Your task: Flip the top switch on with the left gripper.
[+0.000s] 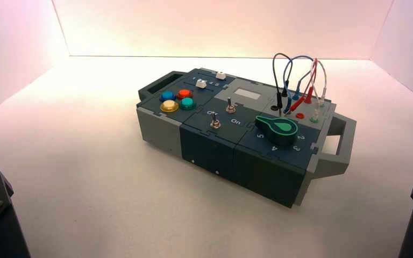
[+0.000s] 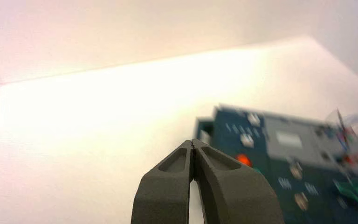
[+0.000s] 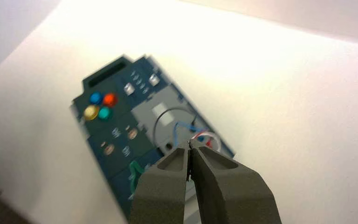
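Toggle switch, small and metal (image 1: 230, 107), stands near the middle of the dark panel on a turned box (image 1: 207, 161) that lies on a pale bench (image 1: 102, 188); we take it for the top one, as a second toggle (image 1: 215, 123) sits nearer the robot. Our left pincer (image 2: 192, 142) is narrow, its tapered tips pressed together with nothing between them, and it hangs at the robot's left, well apart from the switch. Our right pincer (image 3: 189, 142), also narrow, waits at the right. We judge the lever light but springy, likely stiff until it snaps over, and smooth enough for a sloppy touch to slip off. We need no grasp: we would bring the joined tips against the lever's side, close to its free end where leverage is best, and push steadily. Pressing at its base could strain the mount or nudge the box.
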`<action>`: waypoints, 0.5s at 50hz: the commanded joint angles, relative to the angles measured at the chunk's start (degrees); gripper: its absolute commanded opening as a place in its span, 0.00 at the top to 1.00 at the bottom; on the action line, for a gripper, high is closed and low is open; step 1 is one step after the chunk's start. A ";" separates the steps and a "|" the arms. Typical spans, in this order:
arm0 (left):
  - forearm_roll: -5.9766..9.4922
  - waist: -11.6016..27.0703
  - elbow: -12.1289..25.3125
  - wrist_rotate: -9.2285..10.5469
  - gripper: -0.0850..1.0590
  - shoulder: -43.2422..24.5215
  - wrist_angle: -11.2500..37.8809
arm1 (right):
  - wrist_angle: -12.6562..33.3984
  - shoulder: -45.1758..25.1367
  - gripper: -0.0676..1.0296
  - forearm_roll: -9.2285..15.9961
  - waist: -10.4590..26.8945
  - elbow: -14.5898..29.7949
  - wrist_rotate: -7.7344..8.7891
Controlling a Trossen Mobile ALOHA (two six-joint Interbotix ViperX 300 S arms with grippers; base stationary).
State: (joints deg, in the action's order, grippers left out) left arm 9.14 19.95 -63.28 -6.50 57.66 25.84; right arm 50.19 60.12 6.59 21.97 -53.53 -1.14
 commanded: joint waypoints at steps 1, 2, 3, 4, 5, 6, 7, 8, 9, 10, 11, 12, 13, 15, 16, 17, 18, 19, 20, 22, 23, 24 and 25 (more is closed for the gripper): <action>-0.09 2.11 3.43 -0.18 0.96 -3.25 2.64 | 5.01 -4.83 0.96 2.64 0.26 5.80 0.18; -0.09 2.64 3.96 -0.26 0.96 -3.87 3.25 | 5.62 -5.19 0.96 2.99 0.26 6.24 0.18; -0.09 2.99 4.31 -0.18 0.95 -4.13 3.60 | 6.06 -5.62 0.96 3.34 0.26 6.59 0.26; -0.09 3.52 5.10 -0.26 0.95 -4.83 4.39 | 7.29 -6.59 0.96 4.13 0.35 7.29 0.26; -0.09 3.78 5.54 -0.26 0.96 -5.10 4.75 | 7.56 -6.77 0.96 4.22 0.35 7.38 0.26; -0.09 3.96 5.89 -0.35 0.96 -5.27 4.92 | 8.17 -7.21 0.96 4.57 0.35 7.56 0.26; -0.09 4.13 6.33 -0.44 0.95 -5.62 5.54 | 8.79 -7.56 0.96 4.92 0.35 7.73 0.18; -0.09 4.22 6.59 -0.62 0.96 -5.80 5.80 | 9.14 -7.82 0.96 5.10 0.35 7.82 0.18; -0.09 4.48 7.29 -0.79 0.96 -6.24 6.50 | 9.84 -8.17 0.96 5.45 0.35 8.09 0.09; -0.09 4.48 7.65 -0.97 0.95 -6.42 6.86 | 10.46 -8.53 0.96 5.80 0.35 8.17 0.09; 0.00 4.48 8.09 -1.23 0.96 -6.68 7.38 | 11.16 -8.96 0.96 6.06 0.35 8.26 0.09; -0.09 4.57 8.61 -1.49 0.95 -6.94 7.82 | 11.69 -9.40 0.96 6.33 0.35 8.44 0.09; -0.09 4.57 8.96 -1.76 0.95 -7.21 8.26 | 11.95 -9.67 0.96 6.42 0.35 8.53 0.09; -0.09 4.57 9.58 -2.37 0.95 -7.65 9.05 | 13.01 -10.46 0.96 6.50 0.26 8.35 -0.09; -0.09 4.57 9.76 -2.46 0.96 -7.73 9.14 | 13.01 -10.46 0.96 6.50 0.26 8.35 -0.09; -0.09 4.57 10.02 -2.64 0.95 -7.73 9.32 | 13.54 -10.90 0.96 6.59 0.35 8.17 -0.18; -0.09 4.66 10.20 -2.81 0.95 -7.82 9.67 | 13.71 -11.07 0.96 6.50 0.35 8.26 -0.18; -0.09 4.66 10.46 -3.08 0.95 -7.91 10.02 | 14.68 -11.78 0.96 6.50 0.35 7.91 -0.35; -0.09 4.66 10.63 -3.16 0.96 -7.91 10.28 | 14.94 -11.95 0.96 6.50 0.35 7.82 -0.35; -0.09 4.75 10.81 -3.34 0.95 -8.00 10.55 | 15.64 -12.48 0.96 6.59 0.26 7.38 -0.35; -0.09 4.75 10.90 -3.34 0.95 -8.09 10.55 | 15.91 -12.74 0.96 6.59 0.18 7.12 -0.35; -0.09 4.83 10.90 -3.43 0.96 -8.09 10.55 | 16.26 -13.01 0.96 6.50 0.09 6.94 -0.35; 0.00 5.01 10.99 -3.43 0.95 -8.17 10.55 | 16.44 -13.18 0.96 6.50 0.09 6.86 -0.35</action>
State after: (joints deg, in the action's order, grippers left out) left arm 9.05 24.52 -54.40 -9.58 49.83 36.47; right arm 66.09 47.64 12.74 22.15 -47.20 -1.41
